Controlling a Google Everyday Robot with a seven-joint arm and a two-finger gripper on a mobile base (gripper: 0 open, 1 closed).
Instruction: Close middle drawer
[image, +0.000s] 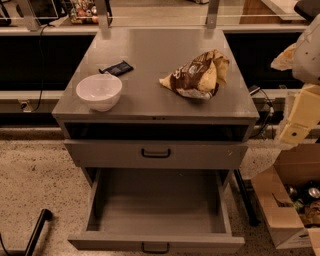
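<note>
The middle drawer is a wide grey metal drawer pulled far out toward me, its deep box empty. Its low front panel with a small black centre handle lies at the bottom edge of the view. Above it the top drawer with its own black handle stands a little way out under the counter top. My gripper hangs at the right edge on the pale arm, up beside the counter's right side and well away from the open drawer.
On the counter top lie a white bowl, a small black packet and a crumpled brown chip bag. An open cardboard box with cans stands on the floor right of the drawer. A black bar lies at lower left.
</note>
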